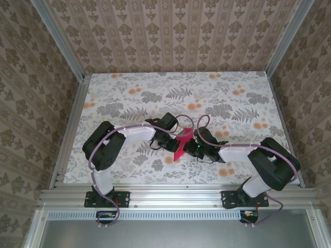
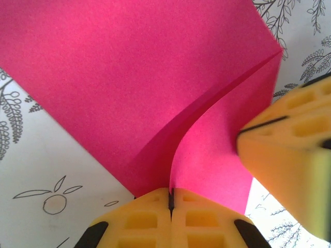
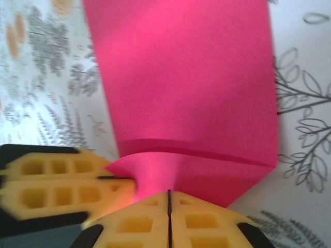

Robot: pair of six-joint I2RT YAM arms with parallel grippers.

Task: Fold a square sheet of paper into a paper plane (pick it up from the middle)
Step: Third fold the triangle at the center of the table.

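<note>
I'm looking down on the flower-printed table (image 1: 129,82). The left arm (image 1: 111,147) and right arm (image 1: 269,163) are both bent inward, so their tips meet well in front of the bases, near the middle of the table. Between them is the sheet of paper (image 1: 182,143), bright magenta. Part of it is raised off the table and it narrows to a point toward me.

On the left wrist camera the sheet (image 2: 155,77) is doubled over. One layer lies flat and a second curls up from it in a soft, unpressed bend. The right wrist camera shows the curled layer's loose edge running across the sheet (image 3: 186,77), just ahead of the fingers.

The left gripper (image 2: 170,199) is closed, its yellow pads (image 2: 145,222) pressed together with the edge of the paper pinched in the seam. The right gripper (image 3: 168,199) is likewise shut, its tips on top of the folded flap. Each one shows up close beside the other in its neighbour's camera.

I judge this to be mid-fold: a flap is being carried over, and the dart shape isn't made yet. The next move calls for one gripper to hold its corner steady. The other should lay the curled layer down edge to edge, then press along the bend to set it. Pulling apart would risk tearing or skewing such thin paper.
</note>
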